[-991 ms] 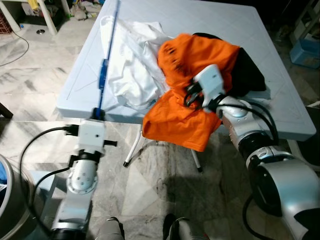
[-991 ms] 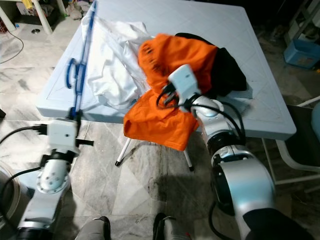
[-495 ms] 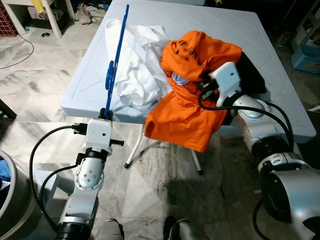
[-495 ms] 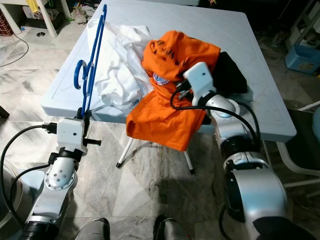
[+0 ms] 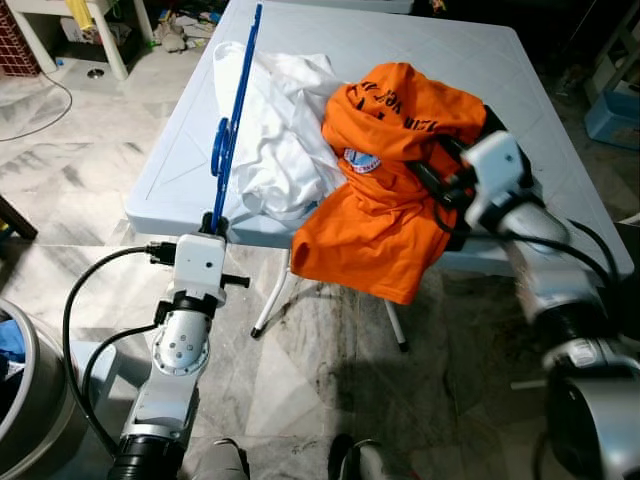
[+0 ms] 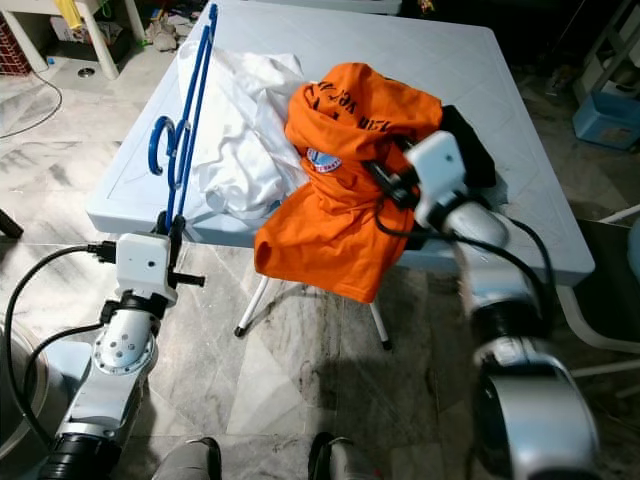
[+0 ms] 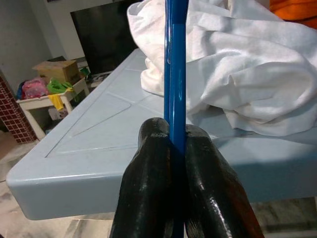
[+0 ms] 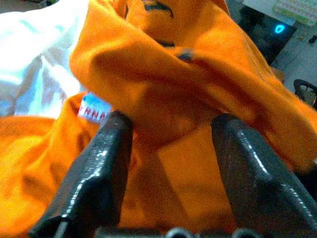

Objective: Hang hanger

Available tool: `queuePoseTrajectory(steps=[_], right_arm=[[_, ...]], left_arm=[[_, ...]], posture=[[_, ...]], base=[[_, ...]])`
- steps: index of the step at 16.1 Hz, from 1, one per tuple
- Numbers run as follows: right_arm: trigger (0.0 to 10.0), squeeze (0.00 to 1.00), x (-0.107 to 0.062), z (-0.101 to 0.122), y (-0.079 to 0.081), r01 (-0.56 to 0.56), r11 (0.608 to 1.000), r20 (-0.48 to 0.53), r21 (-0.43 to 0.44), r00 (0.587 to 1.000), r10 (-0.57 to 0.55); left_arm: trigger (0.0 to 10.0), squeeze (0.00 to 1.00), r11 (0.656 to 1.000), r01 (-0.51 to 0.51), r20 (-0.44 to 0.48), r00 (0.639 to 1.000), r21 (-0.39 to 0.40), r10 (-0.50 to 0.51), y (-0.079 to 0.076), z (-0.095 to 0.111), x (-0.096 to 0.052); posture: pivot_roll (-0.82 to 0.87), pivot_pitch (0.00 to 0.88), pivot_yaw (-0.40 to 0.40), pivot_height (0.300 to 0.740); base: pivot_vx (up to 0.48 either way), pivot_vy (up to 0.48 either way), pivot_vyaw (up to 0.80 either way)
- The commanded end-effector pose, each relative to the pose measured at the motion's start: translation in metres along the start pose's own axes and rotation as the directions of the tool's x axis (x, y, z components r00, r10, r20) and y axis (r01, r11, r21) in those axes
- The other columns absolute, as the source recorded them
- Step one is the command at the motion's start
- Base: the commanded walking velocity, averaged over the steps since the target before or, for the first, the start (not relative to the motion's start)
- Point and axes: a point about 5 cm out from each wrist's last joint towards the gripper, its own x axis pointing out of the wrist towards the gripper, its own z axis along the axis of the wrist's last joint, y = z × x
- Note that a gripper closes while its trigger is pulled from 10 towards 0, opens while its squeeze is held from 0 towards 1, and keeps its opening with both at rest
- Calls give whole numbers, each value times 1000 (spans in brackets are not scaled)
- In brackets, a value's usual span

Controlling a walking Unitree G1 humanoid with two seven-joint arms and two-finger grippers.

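Note:
My left gripper [image 5: 213, 222] is shut on the lower bar of a blue hanger [image 5: 229, 125] and holds it upright at the front left edge of the light blue table [image 5: 170, 180]. The left wrist view has the two fingers [image 7: 153, 148] clamped on the blue bar [image 7: 176, 59]. An orange T-shirt [image 5: 385, 190] lies bunched on the table and drapes over its front edge. My right gripper [image 5: 432, 182] is at the shirt's right side. It stands open in the right wrist view [image 8: 172, 121], with orange cloth [image 8: 163, 64] just beyond the fingertips.
A crumpled white shirt [image 5: 280, 140] lies left of the orange one, and a black garment [image 6: 470, 140] behind it. A metal basin [image 5: 15, 400] stands at the lower left, a blue crate [image 5: 612, 110] at the far right and a chair [image 6: 600, 290] by the table's right side.
My right arm has drawn to the right along the orange shirt, which has settled from a lifted, blurred bunch. The hanger stays upright in the left gripper. The camera has shifted slightly.

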Motion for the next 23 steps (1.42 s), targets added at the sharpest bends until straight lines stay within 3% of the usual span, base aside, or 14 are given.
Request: queuePoseTrajectory(steps=[1, 4, 5, 7, 8, 9, 11, 12, 16, 23], right_arm=[[10000, 1000, -12, -2, -2, -30, 1000, -7, -7, 1000, 30], [10000, 1000, -21, -2, 1, -56, 998, -6, 14, 998, 56], [10000, 1000, -27, -1, 1, -42, 997, 4, 59, 999, 41], [10000, 1000, -31, -4, 1, 25, 994, -2, 106, 1000, -25], [10000, 1000, -33, -8, 0, 111, 982, -14, 151, 994, -110], [10000, 1000, -35, -16, 2, 241, 944, -30, 227, 970, -241], [10000, 1000, -39, -23, 7, 351, 883, -54, 312, 934, -352], [10000, 1000, -44, -34, 16, 448, 811, -103, 376, 890, -444], [10000, 1000, -44, -34, 30, 468, 798, -133, 380, 881, -454], [10000, 1000, -42, -29, 23, 503, 783, -140, 365, 862, -488]], left_arm=[[10000, 0, 1000, 21, -50, 999, -5, -21, -5, -10, -3], [10000, 0, 1000, 26, -50, 998, -7, -26, -7, -10, -1], [10000, 0, 1000, 27, -45, 999, -10, -28, -6, -8, 0], [10000, 0, 999, 23, -44, 999, -25, -24, -6, -7, 0], [10000, 0, 999, 23, -46, 999, -29, -24, -8, -7, -1], [10000, 0, 999, 24, -51, 998, -30, -25, -9, -8, -2], [10000, 0, 999, 23, -54, 998, -43, -25, -11, -8, -2], [10000, 0, 999, 30, -39, 999, -44, -32, -15, -4, 2], [10000, 0, 998, 51, -18, 999, -36, -51, -21, 1, 10], [10000, 0, 998, 49, -21, 999, -33, -50, -25, 0, 12]], posture=[[51, 128, -73, 740], [46, 128, -70, 740], [35, 136, -62, 740], [26, 152, -63, 740], [24, 154, -63, 740], [17, 154, -61, 740], [8, 149, -57, 740], [1, 143, -48, 740], [-13, 134, -35, 740], [-10, 130, -42, 740]], base=[[0, 0, 0], [0, 0, 0], [0, 0, 0], [0, 0, 0], [0, 0, 0], [0, 0, 0], [0, 0, 0], [0, 0, 0], [0, 0, 0], [0, 0, 0]])
